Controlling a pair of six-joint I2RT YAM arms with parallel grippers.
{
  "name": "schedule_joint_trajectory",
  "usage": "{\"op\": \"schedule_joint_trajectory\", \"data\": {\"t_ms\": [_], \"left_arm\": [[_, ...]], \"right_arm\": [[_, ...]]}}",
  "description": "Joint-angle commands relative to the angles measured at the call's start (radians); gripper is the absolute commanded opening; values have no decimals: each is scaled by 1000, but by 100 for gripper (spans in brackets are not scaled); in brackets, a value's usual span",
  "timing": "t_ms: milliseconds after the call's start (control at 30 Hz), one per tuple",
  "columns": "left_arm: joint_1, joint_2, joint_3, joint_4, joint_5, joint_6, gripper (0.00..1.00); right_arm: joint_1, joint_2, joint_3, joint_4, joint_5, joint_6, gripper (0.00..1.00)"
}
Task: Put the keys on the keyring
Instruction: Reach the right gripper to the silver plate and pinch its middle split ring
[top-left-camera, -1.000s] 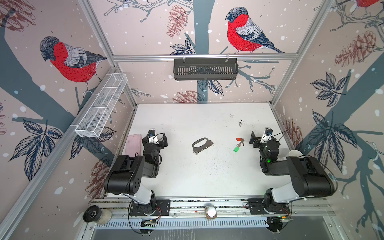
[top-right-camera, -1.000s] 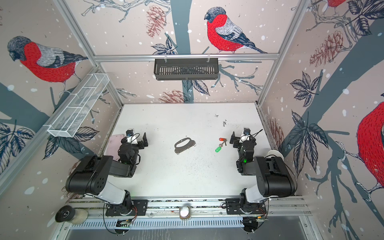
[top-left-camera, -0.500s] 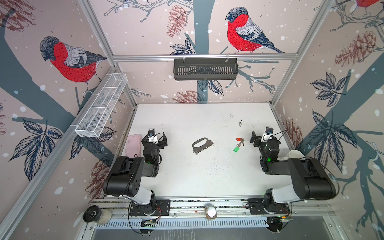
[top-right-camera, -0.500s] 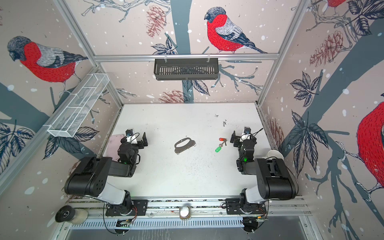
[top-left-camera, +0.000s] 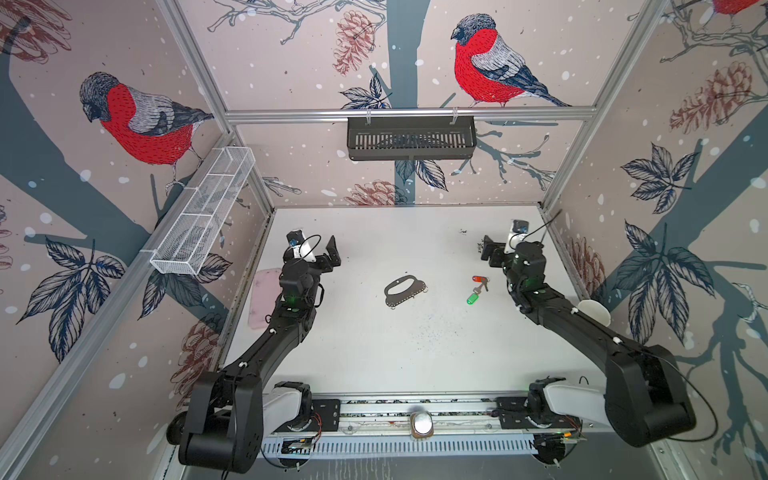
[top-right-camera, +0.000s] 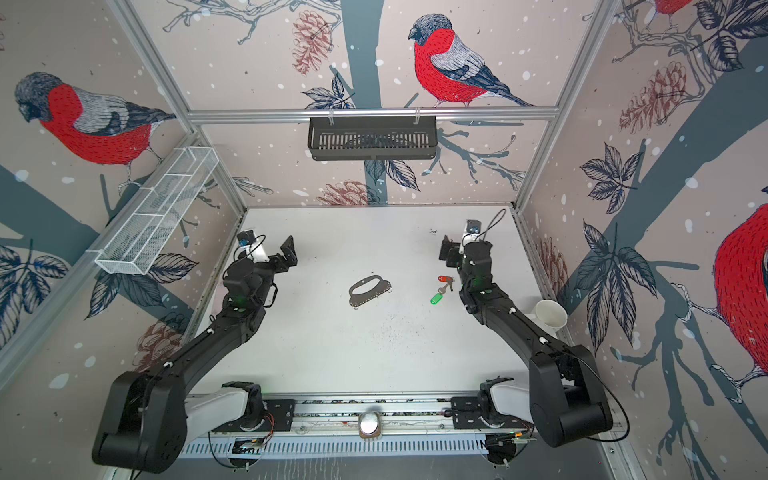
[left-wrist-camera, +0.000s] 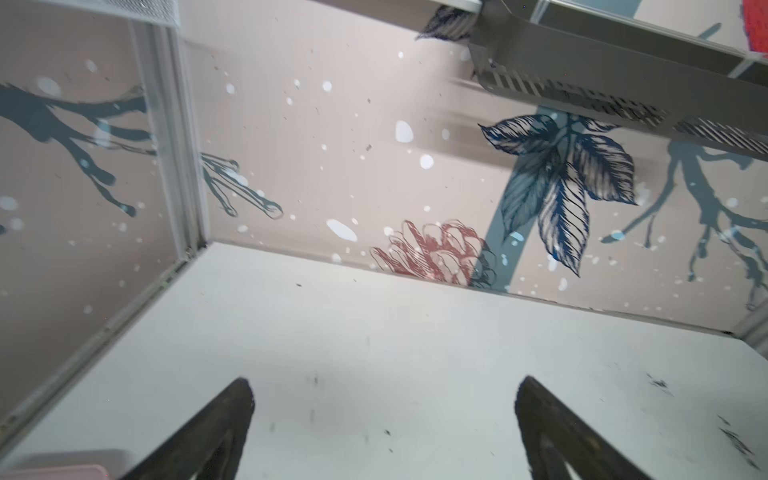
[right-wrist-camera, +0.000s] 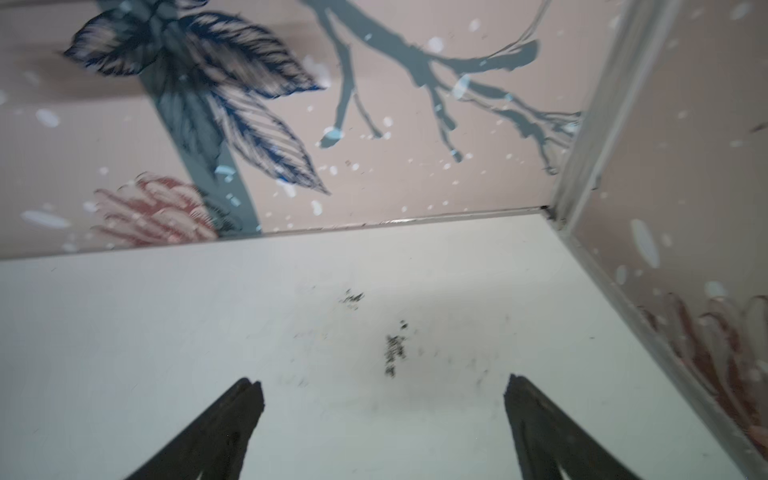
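Front rail: a metal rail ran along the near edge of the white table, with both arm bases mounted on it.
Cup: a white cup sat at the right wall, just beside the right arm.
Pink case: a pink case lay flat at the table's left edge, partly hidden by the left arm.
Keyring: the keyring lay flat near the middle of the table between the two arms, with nothing touching it.
Keys: the keys lay together to the right of the keyring and apart from it, near the right arm. The green tag was nearer and the red tag farther. Neither key was on the keyring.
Left gripper: the left gripper was farther back than the keyring and well apart from it. Its jaws were spread wide over bare table and held nothing.
Right gripper: the right gripper was just beyond the keys, toward the back right corner. Its jaws were wide apart and empty over speckled table, and its wrist view was blurred.
Wire basket: a white wire basket hung on the left wall.
Black basket: a black basket hung from the back rail.
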Motion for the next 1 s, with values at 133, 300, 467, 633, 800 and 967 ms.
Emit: {"op": "schedule_joint_trajectory", "data": {"t_ms": [133,300,467,633,800,967], "left_arm": [[-67,-116,-83,-198,89,-193,98],[-75,-196,-119,-288,96,-203,98],[-78,-218,-110,-369,106,-214,97],[-84,-179,-100,-354,146,-241,97],[-107,-148,-94,-347,149,-235,97],[-118,-149,-91,-361,145,-225,97]], "right_arm": [[205,83,31,-185,-76,90,76],[338,212,43,-189,-42,138,68],[456,341,98,-195,-1,180,60],[534,449,189,-235,38,211,56],[573,524,260,-287,88,229,55],[575,569,290,-323,101,240,51]]}}
